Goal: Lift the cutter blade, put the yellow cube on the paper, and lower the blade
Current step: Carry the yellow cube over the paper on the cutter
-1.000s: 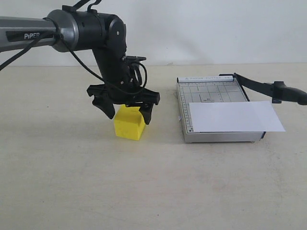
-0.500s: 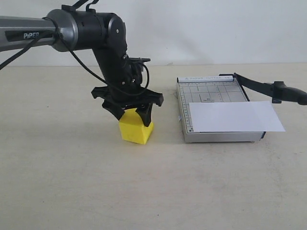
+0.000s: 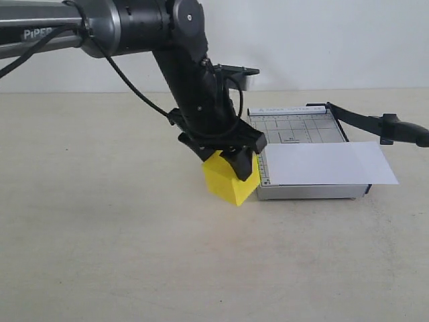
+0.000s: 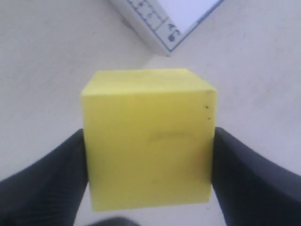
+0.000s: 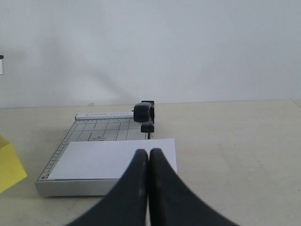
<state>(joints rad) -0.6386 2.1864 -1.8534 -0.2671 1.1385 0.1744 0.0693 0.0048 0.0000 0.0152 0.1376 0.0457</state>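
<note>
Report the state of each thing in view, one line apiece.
yellow cube, tilted, clamped in the left hand
left hand, shut on the yellow cube
right hand, shut, empty
cutter blade, raised off the cutter base
paper, flat on the cutter base, overhanging its edge

"PiPER" on left arm (image 3: 40,33)

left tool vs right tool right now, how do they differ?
The left tool is closed on the yellow cube, spread to the cube's width. The right tool is shut tip to tip and holds nothing. The left tool points down beside the cutter base, while the right tool points about level toward the paper. Both are black.
</note>
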